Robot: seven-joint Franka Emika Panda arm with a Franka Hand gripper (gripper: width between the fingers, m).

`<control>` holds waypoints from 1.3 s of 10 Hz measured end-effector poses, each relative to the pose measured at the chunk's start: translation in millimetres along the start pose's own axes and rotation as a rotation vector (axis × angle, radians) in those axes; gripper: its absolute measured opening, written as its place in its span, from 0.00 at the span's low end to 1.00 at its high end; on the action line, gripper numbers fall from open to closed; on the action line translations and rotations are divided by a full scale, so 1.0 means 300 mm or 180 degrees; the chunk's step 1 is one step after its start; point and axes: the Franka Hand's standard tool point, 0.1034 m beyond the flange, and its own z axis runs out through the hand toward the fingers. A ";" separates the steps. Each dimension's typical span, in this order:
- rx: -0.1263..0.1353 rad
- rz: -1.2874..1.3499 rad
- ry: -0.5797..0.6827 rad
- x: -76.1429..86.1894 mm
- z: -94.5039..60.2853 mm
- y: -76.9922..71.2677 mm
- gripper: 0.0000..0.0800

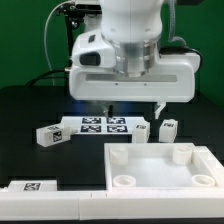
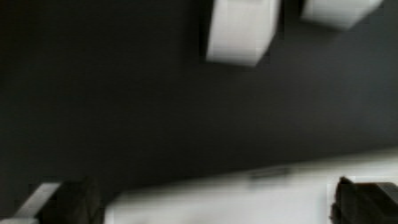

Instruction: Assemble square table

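Exterior view, hidden: the arm's white bulk blocks everything behind the gripper (image 1: 133, 110); the upper part of each finger (image 1: 159, 106) merges into the housing; the picture's side edges cut off the long white bar (image 1: 40, 190)
Exterior view, hard to tell: the tags are too small to read; whether the near leg (image 1: 141, 129) touches the end of the marker board (image 1: 100, 125) cannot be told
Exterior view, hand: fingers stand wide apart above the black table (image 1: 30, 110), nothing between them
Exterior view, counts: one tabletop with four round corner sockets (image 1: 123, 156); four legs; one marker board; one long white bar
Exterior view, places: marker board just below the gripper, reaching to the exterior view's left of it; near leg under the gripper; right leg (image 1: 168, 128) just beside the finger on the exterior view's right; left leg (image 1: 47, 135) on its side, well apart on the exterior view's left; tabletop flat on the table, in front of the gripper, nearer the camera, apart from it
Wrist view, hidden: heavy blur; only the two fingertips (image 2: 59, 203) show, cut by the frame
Wrist view, hard to tell: a pale band (image 2: 214, 188) crosses between the fingertips, identity unclear; two white shapes (image 2: 240, 32), likely legs, lie well ahead of the fingers, both cut by the edge
Wrist view, hand: fingertips far apart, clamping nothing
Wrist view, counts: two fingertips; two white shapes; one pale band
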 end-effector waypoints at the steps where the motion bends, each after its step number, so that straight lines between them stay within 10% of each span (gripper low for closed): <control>1: -0.0082 -0.0019 -0.0132 -0.003 0.003 0.003 0.81; 4: -0.0123 0.0057 -0.0792 -0.012 0.025 0.033 0.81; 7: 0.0124 0.0306 -0.1028 -0.029 0.120 0.014 0.81; 13: 0.0246 0.0431 -0.1171 -0.039 0.170 0.008 0.81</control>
